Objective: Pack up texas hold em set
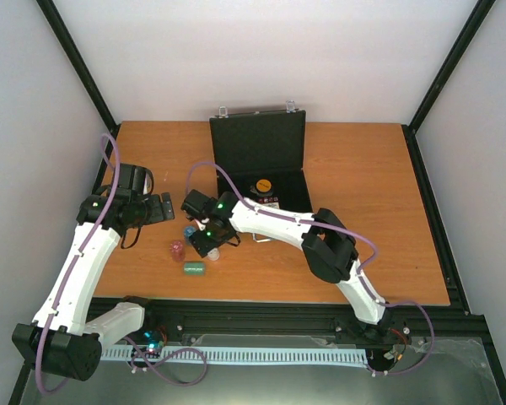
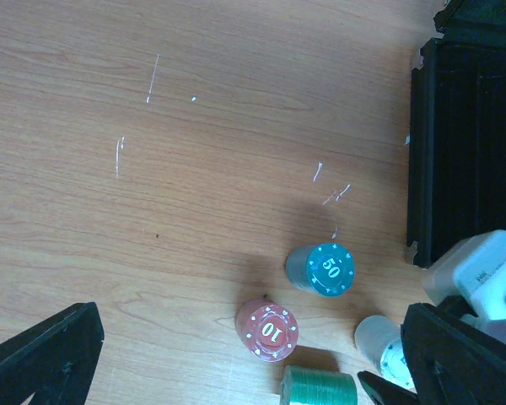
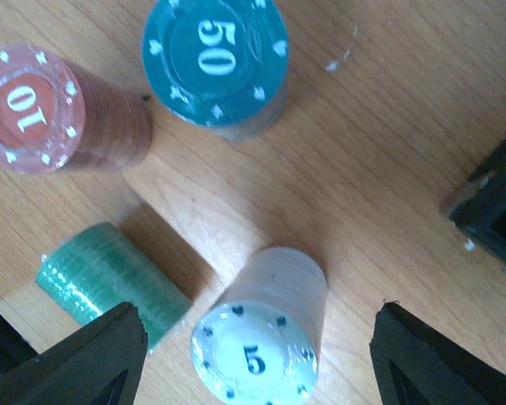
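1. I am looking at an orange-brown wooden table [image 1: 388,211], with a few pale scratches showing in the left wrist view. White walls close it in on three sides, with black frame posts in the corners.
2. One black briefcase [image 1: 261,148] sits at the far middle of the table. It is open, with the lid standing up at the back and the tray flat in front of it.
3. One orange disc [image 1: 262,185] lies in the tray. Something small in red and white lies just beside the disc, too small for me to name.
4. I count four chip stacks, all on the bare wood outside the briefcase, off its left front corner.
5. One blue stack [image 3: 215,59], marked 50, stands upright, the second closest of the four to the briefcase.
6. One red stack [image 3: 63,110], marked 10, stands upright just beside the blue one, on the side away from the briefcase.
7. One white stack [image 3: 266,337], marked 5, stands in front of the blue one.
8. One green stack [image 3: 110,287] lies on its side, the farthest from the briefcase.
9. The right gripper [image 3: 259,314] hangs over the white stack, jaws apart and straddling it, with wood showing on both sides.
10. The left gripper [image 1: 162,207] hovers left of the briefcase, beyond the chips, jaws spread wide and holding nothing.
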Controlling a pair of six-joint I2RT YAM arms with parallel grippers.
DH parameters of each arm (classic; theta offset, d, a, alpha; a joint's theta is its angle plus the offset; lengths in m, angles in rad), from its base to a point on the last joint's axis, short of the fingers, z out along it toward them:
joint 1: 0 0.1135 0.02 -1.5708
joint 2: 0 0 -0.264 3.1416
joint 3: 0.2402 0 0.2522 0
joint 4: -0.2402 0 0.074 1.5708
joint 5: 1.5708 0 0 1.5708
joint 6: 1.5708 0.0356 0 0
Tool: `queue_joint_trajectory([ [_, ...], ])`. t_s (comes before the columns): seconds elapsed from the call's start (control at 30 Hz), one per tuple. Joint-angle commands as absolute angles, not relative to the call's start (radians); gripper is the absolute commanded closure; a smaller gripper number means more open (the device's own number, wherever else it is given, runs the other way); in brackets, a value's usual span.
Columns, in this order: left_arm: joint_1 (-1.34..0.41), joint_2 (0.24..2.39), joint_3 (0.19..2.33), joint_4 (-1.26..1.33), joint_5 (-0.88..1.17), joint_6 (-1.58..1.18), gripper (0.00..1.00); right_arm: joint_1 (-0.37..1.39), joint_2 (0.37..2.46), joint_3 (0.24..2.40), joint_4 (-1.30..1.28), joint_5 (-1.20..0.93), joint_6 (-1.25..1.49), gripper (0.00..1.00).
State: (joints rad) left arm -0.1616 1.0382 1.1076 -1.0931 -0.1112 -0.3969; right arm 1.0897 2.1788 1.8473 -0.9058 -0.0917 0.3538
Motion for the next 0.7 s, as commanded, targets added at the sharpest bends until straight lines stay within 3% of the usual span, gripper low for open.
queue_joint_trajectory([
  [0.0, -0.155, 1.021, 1.115, -1.095, -0.105, -0.395, 0.00, 1.101, 2.237, 1.912, -0.935, -0.106, 0.334, 0.26],
  [0.5, -0.155, 1.021, 1.115, -1.095, -0.100, -0.393, 0.00, 1.118, 2.254, 1.902, -0.976, -0.071, 0.354, 0.30],
  [0.63, -0.156, 1.028, 1.115, -1.094, -0.098, -0.389, 0.00, 1.118, 2.263, 1.914, -0.989, -0.040, 0.358, 0.71],
  [0.67, -0.155, 1.028, 1.115, -1.094, -0.099, -0.387, 0.00, 1.118, 2.264, 1.914, -0.995, -0.034, 0.358, 0.74],
])
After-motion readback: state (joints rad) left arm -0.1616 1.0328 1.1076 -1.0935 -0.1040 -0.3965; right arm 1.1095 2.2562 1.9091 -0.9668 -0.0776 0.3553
